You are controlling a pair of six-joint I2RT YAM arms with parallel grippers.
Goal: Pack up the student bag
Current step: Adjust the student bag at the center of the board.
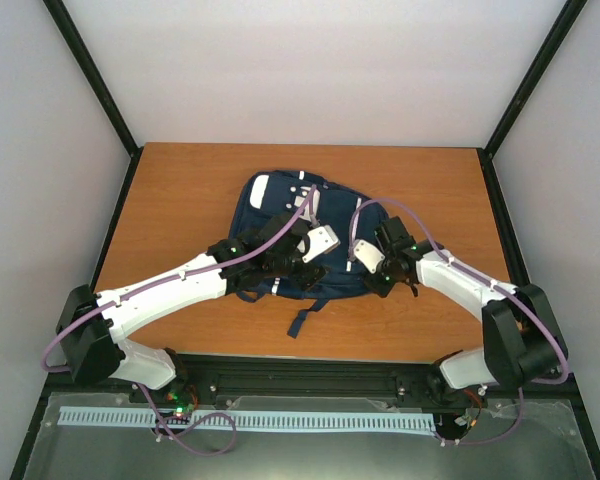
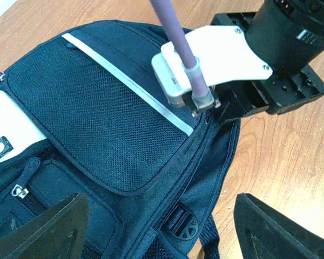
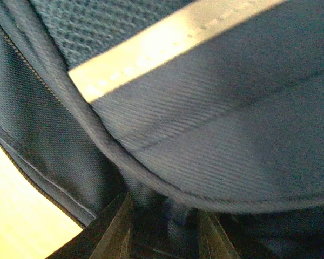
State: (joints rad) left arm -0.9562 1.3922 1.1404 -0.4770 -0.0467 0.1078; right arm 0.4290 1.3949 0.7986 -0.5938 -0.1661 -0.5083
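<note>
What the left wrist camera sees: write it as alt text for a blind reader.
A navy backpack with a white stripe lies flat on a wooden table. The right hand is at its side zip, and the left hand hovers open above a front pocket.

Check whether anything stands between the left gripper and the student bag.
Nothing visible does. The left gripper hangs open just above the student bag, with only the bag's navy fabric, a black buckle and a strap showing between its fingers. The right gripper is at the bag's side seam, off to one side of that path.
</note>
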